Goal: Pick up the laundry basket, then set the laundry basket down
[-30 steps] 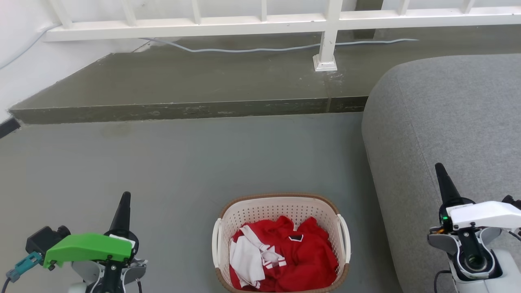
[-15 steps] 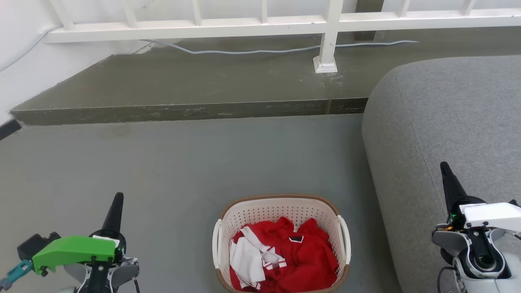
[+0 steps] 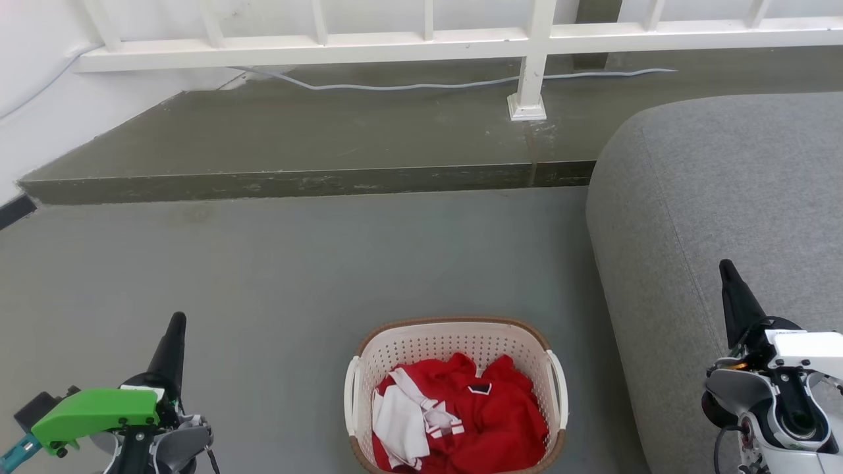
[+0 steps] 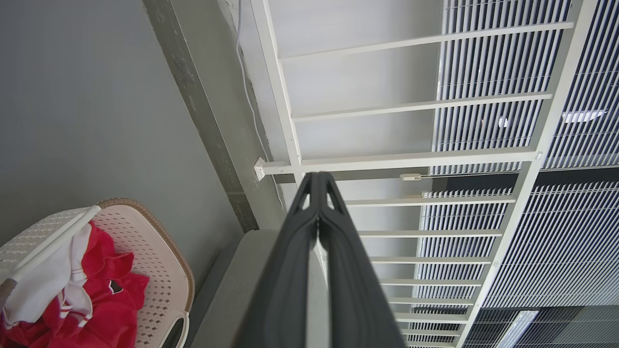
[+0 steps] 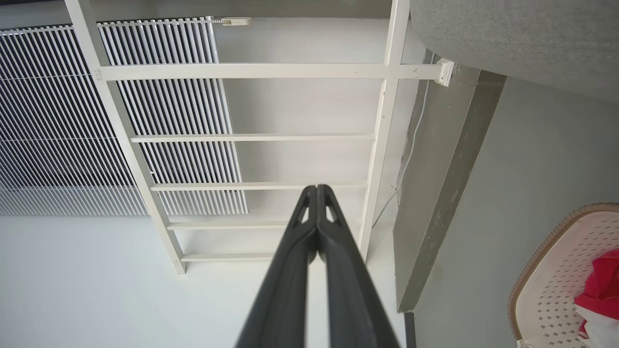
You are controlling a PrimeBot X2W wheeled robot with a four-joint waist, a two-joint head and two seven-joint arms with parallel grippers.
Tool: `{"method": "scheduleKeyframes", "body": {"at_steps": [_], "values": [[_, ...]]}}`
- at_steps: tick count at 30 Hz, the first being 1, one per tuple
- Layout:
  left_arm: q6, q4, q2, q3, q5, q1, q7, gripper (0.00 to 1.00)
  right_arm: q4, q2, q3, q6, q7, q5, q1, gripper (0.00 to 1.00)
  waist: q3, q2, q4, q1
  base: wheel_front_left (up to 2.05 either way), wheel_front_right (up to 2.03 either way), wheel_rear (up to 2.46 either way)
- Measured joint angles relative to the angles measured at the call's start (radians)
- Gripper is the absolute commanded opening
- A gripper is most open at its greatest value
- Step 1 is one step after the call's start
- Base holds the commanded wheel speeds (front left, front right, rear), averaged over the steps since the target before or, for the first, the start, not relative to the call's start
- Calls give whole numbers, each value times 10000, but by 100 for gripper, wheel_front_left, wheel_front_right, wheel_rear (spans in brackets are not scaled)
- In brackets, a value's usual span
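Basket [image 3: 454,342] stands upright on the floor [image 3: 296,276], just beside the sofa [image 3: 711,197]. Left gripper [image 3: 172,336] and right gripper [image 3: 732,286], both clenched on nothing, flank it well apart. This fits the approach before lifting or the withdrawal after setting down. In either case, the fingers should avoid knocking it.

Head camera looks down from above at the floor [image 3: 276,263] and laundry basket [image 3: 454,342]. Both wrist cameras, rolled sideways, face the white railing [image 4: 387,162]; all three views share both.

Laundry basket [image 3: 454,342]: cream-white perforated plastic, rounded-rectangular, brown woven-look rim, white side handles. Upright on the grey floor, just beside the grey sofa; holds red-and-white clothing.
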Motion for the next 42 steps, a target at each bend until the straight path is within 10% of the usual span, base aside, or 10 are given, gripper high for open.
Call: {"method": "scheduleKeyframes", "body": {"at_steps": [42], "values": [[-88,44,8,119,-418,-1,113,0,-50,27,-104,4,104,474,0,0,-10,1,4,0,0,0,0]]}}
